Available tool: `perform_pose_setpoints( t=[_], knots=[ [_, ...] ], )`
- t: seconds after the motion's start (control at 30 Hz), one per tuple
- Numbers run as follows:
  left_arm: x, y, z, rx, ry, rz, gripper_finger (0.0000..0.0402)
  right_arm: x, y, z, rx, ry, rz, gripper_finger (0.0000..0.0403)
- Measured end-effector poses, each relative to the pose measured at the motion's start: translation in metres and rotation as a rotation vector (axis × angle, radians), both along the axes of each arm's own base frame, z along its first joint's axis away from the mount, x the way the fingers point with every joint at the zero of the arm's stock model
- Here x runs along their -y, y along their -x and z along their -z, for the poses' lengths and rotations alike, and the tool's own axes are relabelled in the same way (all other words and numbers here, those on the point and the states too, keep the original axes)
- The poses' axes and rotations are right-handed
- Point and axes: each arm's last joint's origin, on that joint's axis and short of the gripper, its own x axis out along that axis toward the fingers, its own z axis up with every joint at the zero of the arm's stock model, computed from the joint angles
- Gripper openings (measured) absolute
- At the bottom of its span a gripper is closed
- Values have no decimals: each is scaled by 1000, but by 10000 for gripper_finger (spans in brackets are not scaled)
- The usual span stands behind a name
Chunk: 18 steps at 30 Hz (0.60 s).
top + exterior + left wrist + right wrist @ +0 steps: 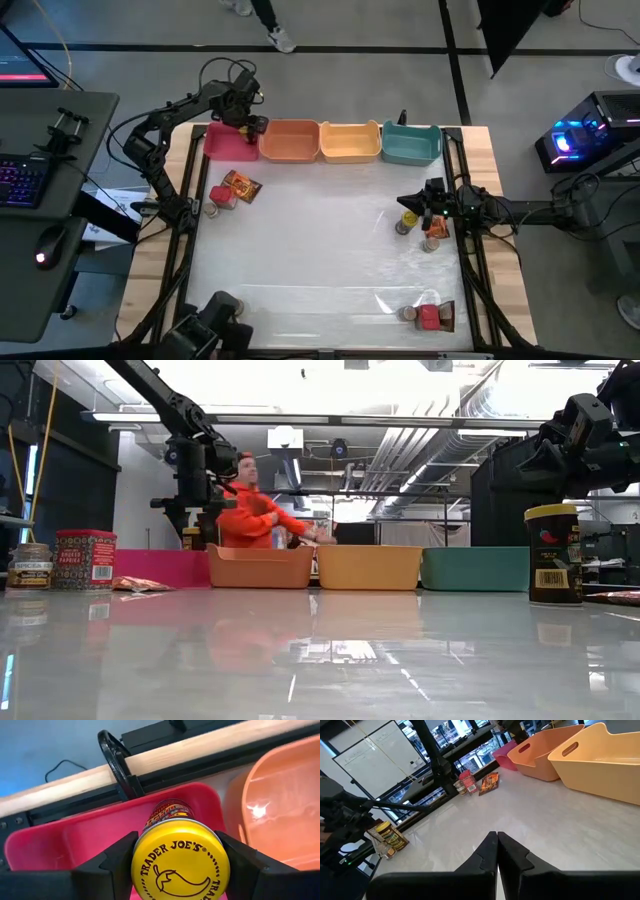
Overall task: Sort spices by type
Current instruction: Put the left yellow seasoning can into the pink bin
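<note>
Yellow-lidded jar (180, 860) sits clamped betw. the fingers of the left tool (247, 124), held over the pink bin (226, 147) at the bench's (320, 260) far left corner; the lid faces the wrist camera and the jar body points down into the bin. The bin floor under the jar looks bare as far as can be seen.

Risks, as judgement: the jar hangs near the pink bin's inner wall, next to the orange bin (290, 140), so a drift sideways could drop it in the wrong bin or clip the rim. Released from this height, it may bounce or roll.

Right tool (497, 851) is clenched shut w/ nothing in it, hovering over the bench near the right edge, close to another yellow-lidded jar (553, 554) and other spices.

Hard to make out: the red box (85, 560), foil packet (241, 186) and grey-lidded jar (29, 566) at the left are small from above. The cluster (427, 316) by the near right edge is partly washed out by glare. A person (255, 505) in orange stands behind the bins.
</note>
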Motion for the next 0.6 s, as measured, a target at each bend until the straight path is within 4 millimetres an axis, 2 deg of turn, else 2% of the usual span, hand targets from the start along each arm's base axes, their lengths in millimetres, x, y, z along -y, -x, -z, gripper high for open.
perform_pose_setpoints(
  t=[0.2, 0.47, 0.6],
  knots=[
    [0, 0, 0, 1, 0, -4, 216, 0, 0, 0, 0, 0, 0, 1],
    [0, 0, 0, -8, -5, -7, 270, 0, 0, 0, 0, 0, 0, 1],
    [0, 0, 0, -8, -3, -6, 283, 0, 0, 0, 0, 0, 0, 1]
  ],
)
